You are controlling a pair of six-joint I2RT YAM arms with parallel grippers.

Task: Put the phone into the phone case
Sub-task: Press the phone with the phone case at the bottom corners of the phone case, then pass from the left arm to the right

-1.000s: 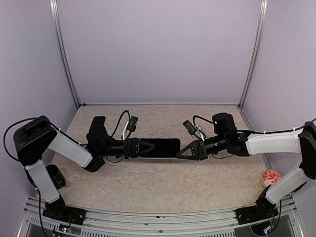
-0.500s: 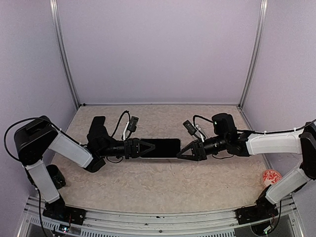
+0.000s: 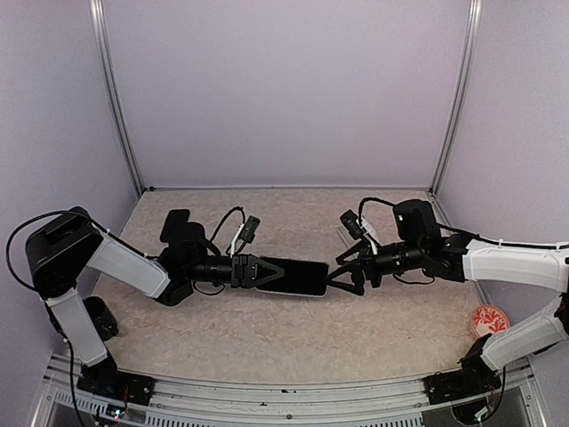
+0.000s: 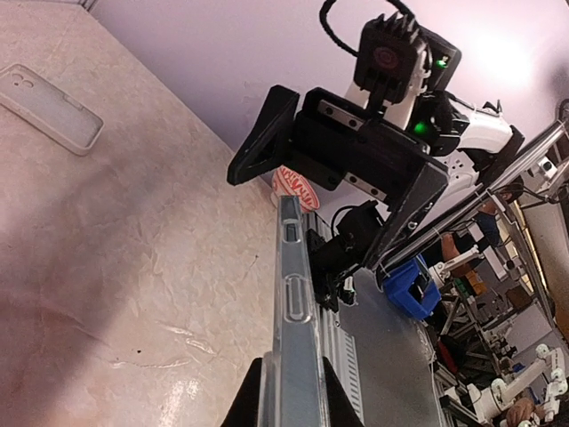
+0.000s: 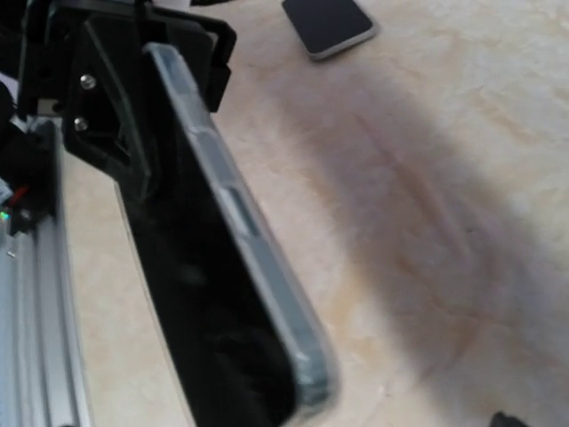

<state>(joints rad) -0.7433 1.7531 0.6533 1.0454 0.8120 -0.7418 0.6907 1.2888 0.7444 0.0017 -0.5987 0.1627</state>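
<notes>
The left gripper pinched one end of the phone, stiff and probably slick in its case. The right gripper gaped, holding nothing. The long edges looked the safest hold.

From the top camera I get soft, even, fairly bright light, sharp all over, with only faint shadows on the surface. My left wrist view has washed-out glare on the wall at upper right, and shiny patches on the surface near the bottom edge. The right wrist picture is soft: the phone case, close to the lens, is out of focus, and a broad dim shadow crosses the surface beside it.
</notes>
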